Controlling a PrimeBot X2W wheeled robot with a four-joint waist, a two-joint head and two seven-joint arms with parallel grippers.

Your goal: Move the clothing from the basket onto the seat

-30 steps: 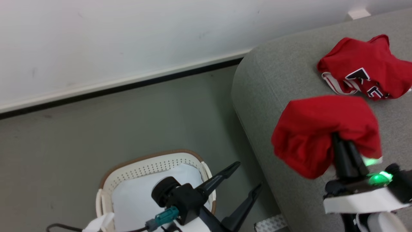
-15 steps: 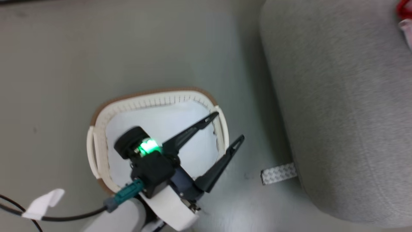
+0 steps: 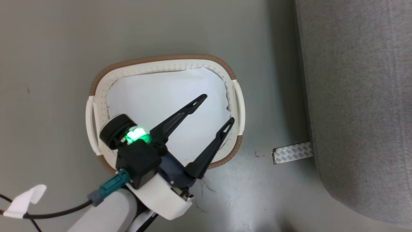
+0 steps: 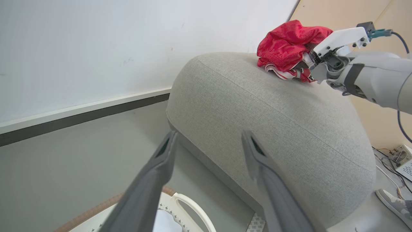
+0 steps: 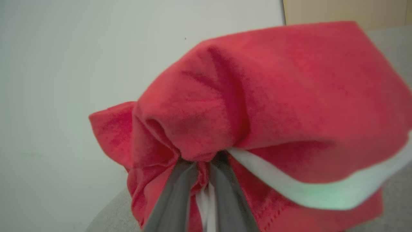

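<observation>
1. The clothing (image 5: 257, 96) is soft and red. It is all bunched up, with a white band along one edge.
2. The right claw (image 5: 204, 164) is clenched on the clothing. Red cloth and a bit of white trim are pinched between its two fingers, and the rest puffs up over the tips.
3. In the left wrist view the red bundle sits at the tip of the right claw, up on top of the seat (image 4: 273, 106). White stripes show at its bottom.
4. The seat is big, light grey and round at the edges. It lies past the tips of the left claw (image 3: 218, 108).
5. The left claw is wide open and holds nothing.
6. Under the left claw is the basket (image 3: 161, 59). It is white with little holes and a brown rim, and a flat white sheet (image 3: 154, 96) lies inside.
7. The basket stands on the grey floor (image 3: 48, 48).
8. A small strip of tape (image 3: 292, 152) lies on the floor to the right of the left claw, between the basket and the seat.
9. A shoe (image 4: 391, 199) is on the floor past the seat.
</observation>
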